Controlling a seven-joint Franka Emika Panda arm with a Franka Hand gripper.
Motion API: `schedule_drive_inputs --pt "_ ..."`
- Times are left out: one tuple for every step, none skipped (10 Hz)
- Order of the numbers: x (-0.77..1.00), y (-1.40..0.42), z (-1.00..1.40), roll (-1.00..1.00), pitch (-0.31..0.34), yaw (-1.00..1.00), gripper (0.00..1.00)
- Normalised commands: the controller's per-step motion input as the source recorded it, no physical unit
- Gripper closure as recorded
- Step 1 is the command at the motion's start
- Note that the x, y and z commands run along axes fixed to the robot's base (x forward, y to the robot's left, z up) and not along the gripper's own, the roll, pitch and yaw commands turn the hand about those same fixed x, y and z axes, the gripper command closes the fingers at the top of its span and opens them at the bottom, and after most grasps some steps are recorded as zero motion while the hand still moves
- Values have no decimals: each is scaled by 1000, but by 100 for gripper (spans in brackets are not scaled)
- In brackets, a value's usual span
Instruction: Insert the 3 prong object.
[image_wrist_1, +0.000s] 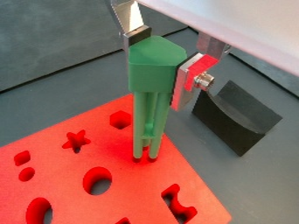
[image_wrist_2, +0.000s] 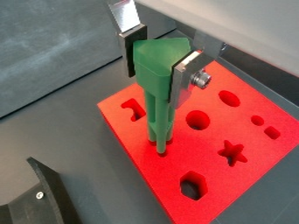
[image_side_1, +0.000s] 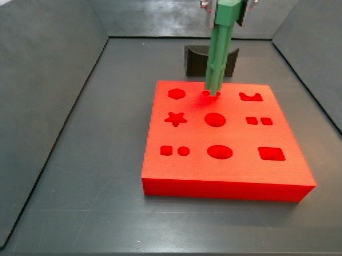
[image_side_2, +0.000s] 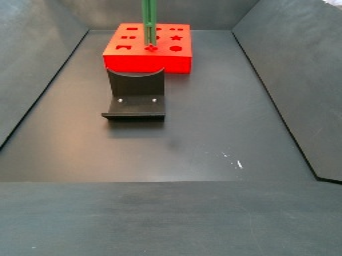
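The 3 prong object (image_wrist_1: 149, 96) is a long bright green piece of thin parallel rods with a thick triangular head. My gripper (image_wrist_1: 162, 61) is shut on that head, a silver finger on each side. The piece hangs upright with its rod tips just above the red block (image_wrist_1: 70, 179), near its edge. It also shows in the wrist view (image_wrist_2: 158, 92) over the red block (image_wrist_2: 211, 153). In a side view the green piece (image_side_1: 219, 50) hangs just over the red block (image_side_1: 221, 135) at its far middle. In a side view (image_side_2: 150, 25) it is thin and far off.
The red block has several shaped holes: star, circles, hexagon, squares. A dark grey curved block (image_wrist_1: 237, 114) stands beside the red block, behind it in a side view (image_side_1: 214, 60) and in front of it in a side view (image_side_2: 135, 100). Dark walls enclose the grey floor.
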Motion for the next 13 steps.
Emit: schedule_drive_inputs --pt "0 0 -189 0 -27 0 100" --pt "0 -9 -234 0 -30 0 100" --pt "0 -9 -266 0 -37 0 100" --pt "86 -29 -260 0 -24 0 100" --pt "266 -29 -289 0 -19 0 100" --pt "489 -14 -320 0 0 9 100" --pt "523 -14 -283 0 0 0 100" --pt "189 0 -223 0 0 0 100" --pt "0 0 -246 51 0 -29 100" --pt "0 0 -380 153 11 -57 100" --pt "-109 63 -423 199 37 -137 100" --pt "-77 0 -369 200 30 -146 100" --pt "-103 0 -297 200 13 -123 100"
